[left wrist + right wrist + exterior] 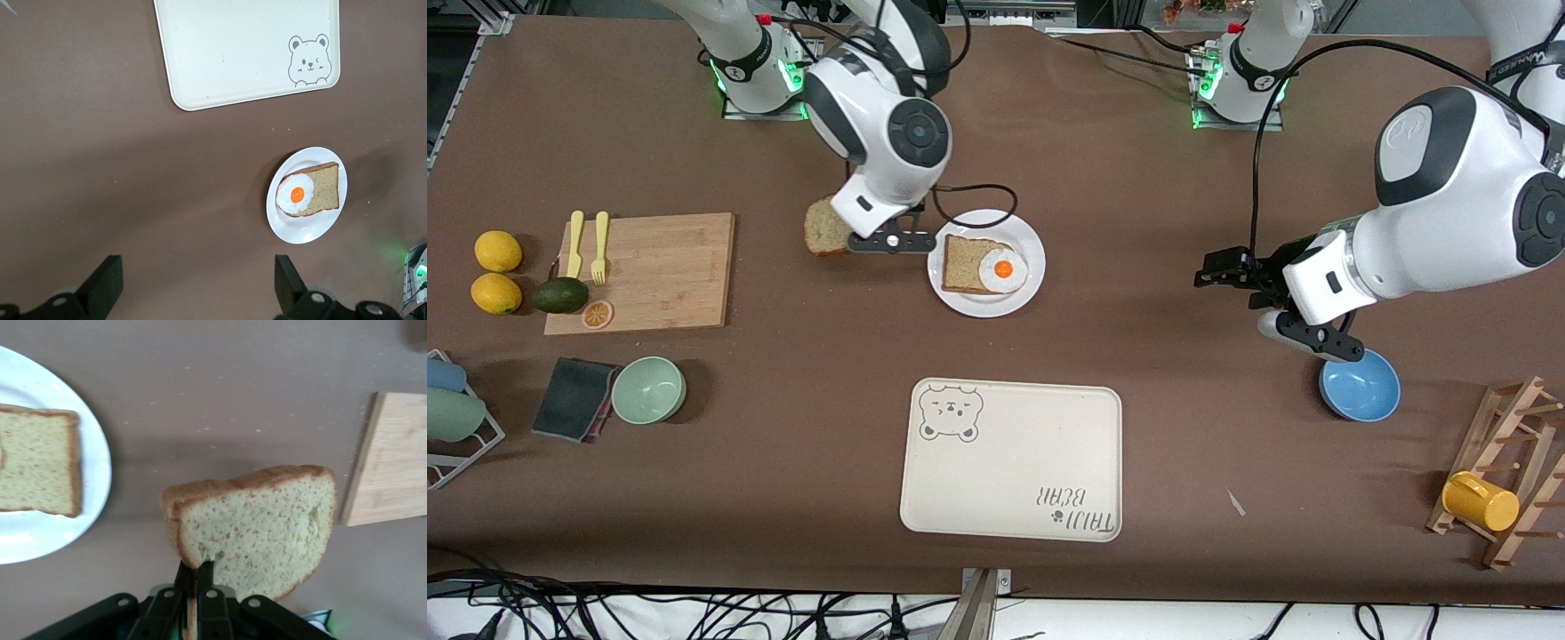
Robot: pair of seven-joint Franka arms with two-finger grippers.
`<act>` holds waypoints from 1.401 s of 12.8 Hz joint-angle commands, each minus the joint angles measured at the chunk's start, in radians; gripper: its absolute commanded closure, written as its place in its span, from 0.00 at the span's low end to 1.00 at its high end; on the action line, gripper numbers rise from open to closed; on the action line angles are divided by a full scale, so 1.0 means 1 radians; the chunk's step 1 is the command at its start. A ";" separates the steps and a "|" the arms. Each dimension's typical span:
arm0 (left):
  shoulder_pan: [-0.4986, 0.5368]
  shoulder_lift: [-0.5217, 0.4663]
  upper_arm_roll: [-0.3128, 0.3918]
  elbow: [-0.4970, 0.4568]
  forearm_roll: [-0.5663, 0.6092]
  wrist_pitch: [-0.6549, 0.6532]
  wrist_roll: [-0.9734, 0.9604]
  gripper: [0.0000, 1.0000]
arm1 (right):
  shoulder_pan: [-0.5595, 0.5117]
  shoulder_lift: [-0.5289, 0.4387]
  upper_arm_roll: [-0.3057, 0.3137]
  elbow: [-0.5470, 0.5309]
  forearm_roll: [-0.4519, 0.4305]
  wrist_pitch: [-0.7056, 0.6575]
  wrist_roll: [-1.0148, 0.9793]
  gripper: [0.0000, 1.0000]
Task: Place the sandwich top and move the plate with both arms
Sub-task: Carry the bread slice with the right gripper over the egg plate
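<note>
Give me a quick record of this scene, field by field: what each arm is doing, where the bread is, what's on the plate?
right gripper: shut on the sandwich top, over bare table between the plate and the board
sandwich top: held up by its edge, not yet on the plate
left gripper: open, empty, waiting over table toward the left arm's end
plate: on the table, holds a bread slice with a fried egg
tray: nearer the front camera than the plate
blue bowl: below the left arm
</note>
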 commanded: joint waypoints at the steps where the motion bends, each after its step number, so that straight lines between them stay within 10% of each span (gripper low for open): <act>1: 0.004 -0.016 -0.003 -0.010 0.012 -0.010 0.019 0.00 | 0.056 0.140 -0.005 0.160 0.013 -0.014 0.071 1.00; 6: 0.004 -0.016 -0.003 -0.010 0.012 -0.010 0.021 0.00 | 0.136 0.306 -0.003 0.360 0.024 0.025 0.183 1.00; 18: 0.003 -0.016 -0.003 -0.009 0.009 -0.030 0.019 0.00 | 0.194 0.387 -0.005 0.362 0.082 0.249 0.268 1.00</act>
